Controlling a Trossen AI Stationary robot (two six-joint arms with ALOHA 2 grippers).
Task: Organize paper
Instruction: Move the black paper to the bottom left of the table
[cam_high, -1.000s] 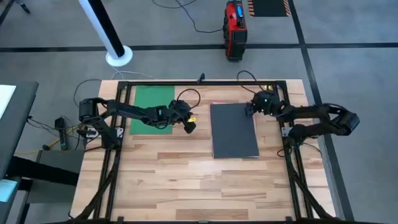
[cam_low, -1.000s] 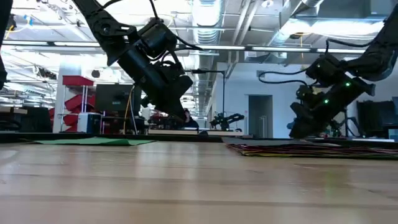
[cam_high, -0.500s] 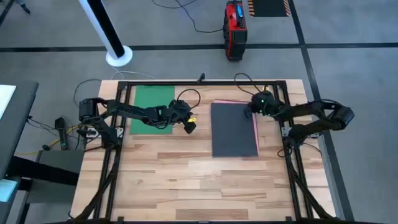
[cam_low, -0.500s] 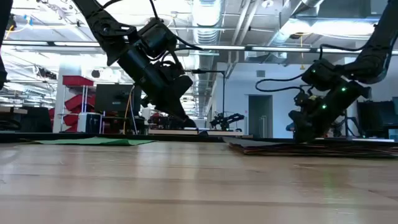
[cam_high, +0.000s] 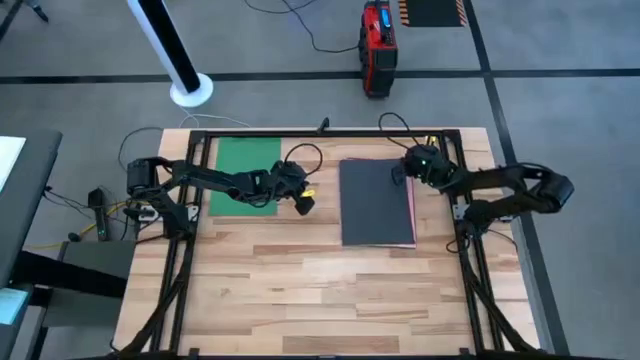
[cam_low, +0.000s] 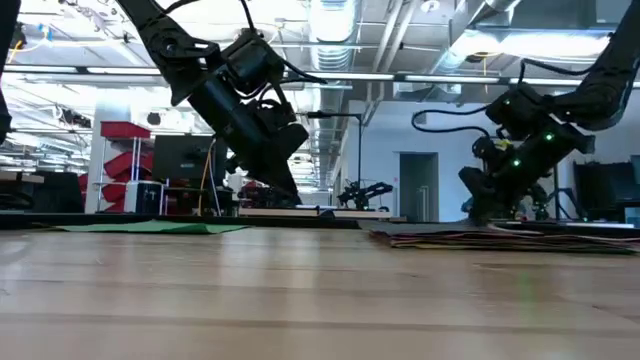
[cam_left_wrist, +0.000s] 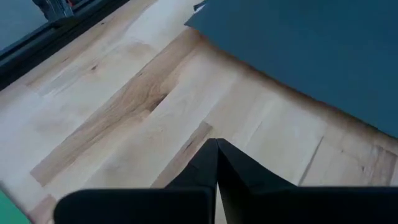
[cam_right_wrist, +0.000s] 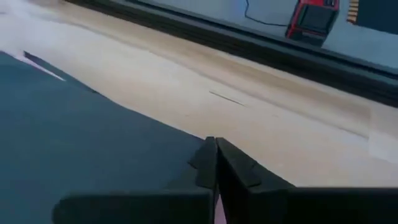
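High view shows the right tool (cam_high: 402, 176) low at the far right corner of a thin flat dark grey rectangular paper sheet (cam_high: 376, 202). In the right wrist view its two dark fingers (cam_right_wrist: 211, 163) are pressed together, tips meeting over the grey sheet's edge; whether paper is pinched between them I cannot tell. That grey sheet tops a stack on the right half of the pale wooden table (cam_high: 300, 280), and a thin pink paper edge (cam_high: 413, 212) peeks out along the stack's right side. In the low view the stack (cam_low: 500, 238) lies flat, with the right tool (cam_low: 480, 212) down at it.

Left tool (cam_high: 304, 203) hovers above bare wood between the two paper areas, fingers (cam_left_wrist: 214, 163) closed on nothing. Just beside it, toward the left, a flat green rectangular paper sheet (cam_high: 243, 175) lies at the table's far left, partly under the left arm.
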